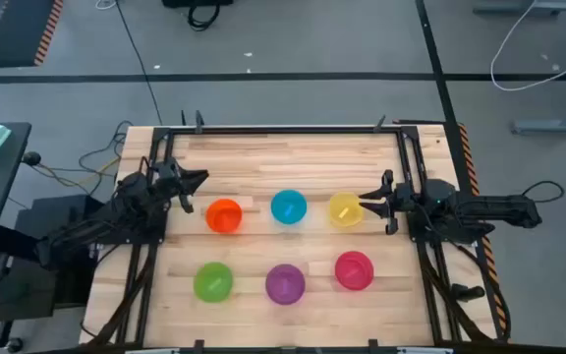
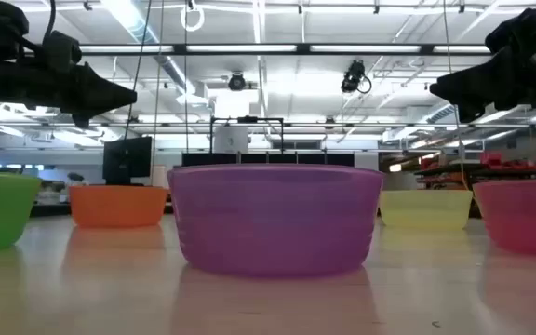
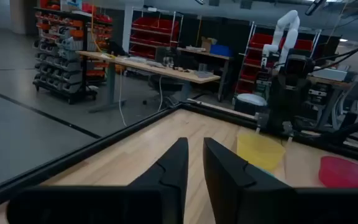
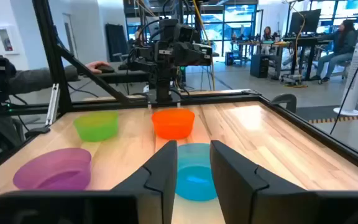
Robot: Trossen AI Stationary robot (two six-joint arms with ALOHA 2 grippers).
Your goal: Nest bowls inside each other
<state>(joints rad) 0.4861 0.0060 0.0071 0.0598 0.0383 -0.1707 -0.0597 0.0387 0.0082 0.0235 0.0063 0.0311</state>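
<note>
Six bowls stand upright on their bases on the wooden table in two rows. Orange [image 1: 224, 215], blue [image 1: 289, 207] and yellow [image 1: 345, 208] form the far row. Green [image 1: 212, 281], purple [image 1: 285, 283] and pink-red [image 1: 354, 270] form the near row. My left gripper [image 1: 202, 180] hovers well above the table, just left of and beyond the orange bowl. A narrow gap shows between its fingers [image 3: 195, 144], with nothing in it. My right gripper [image 1: 367, 202] hovers open [image 4: 194, 146] at the yellow bowl's right side, high above it [image 2: 440, 90], pointing toward the blue bowl [image 4: 196, 171].
A black frame [image 1: 293, 129] runs around the table's edges. Bare wood lies between the bowls and beyond the far row. A person's sleeve and hand [image 4: 48, 73] show at a desk past the table's left side, and other people sit far off in the room.
</note>
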